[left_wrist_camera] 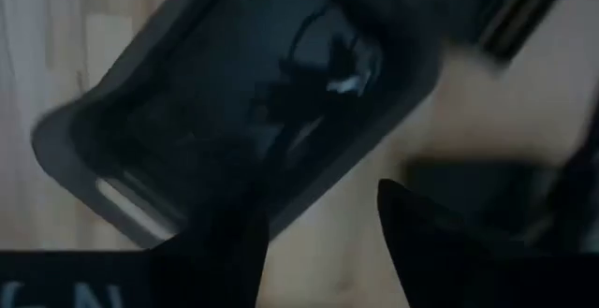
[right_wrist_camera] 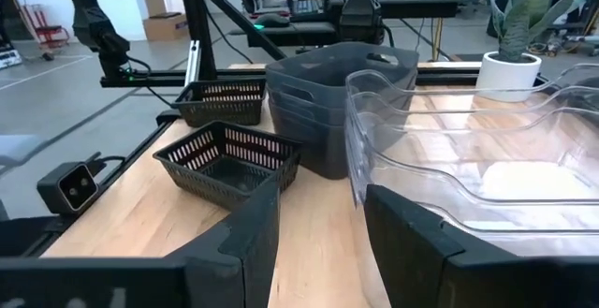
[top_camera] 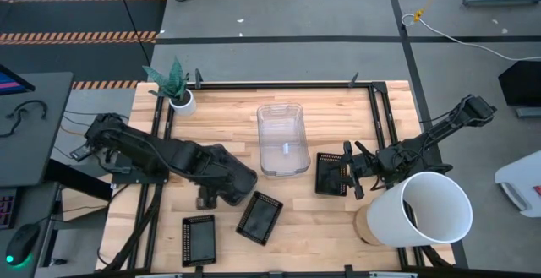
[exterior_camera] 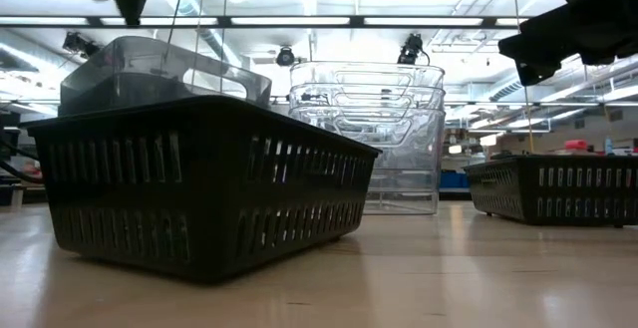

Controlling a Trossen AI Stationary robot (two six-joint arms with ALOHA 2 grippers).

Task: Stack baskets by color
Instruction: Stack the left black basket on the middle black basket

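Observation:
The smoky grey baskets stand nested in a stack on the table; in the high view my left arm covers them. My left gripper hangs open just above that stack, pointing down, clear of it. The clear baskets are stacked at the table's middle. Three black mesh baskets rest on their bottoms: two near the front edge and one at the right. My right gripper is open and roughly level above that right basket, touching nothing.
A large white bucket lies at the front right, close to my right arm. A small white plant pot stands at the far left corner. A black frame runs round the table.

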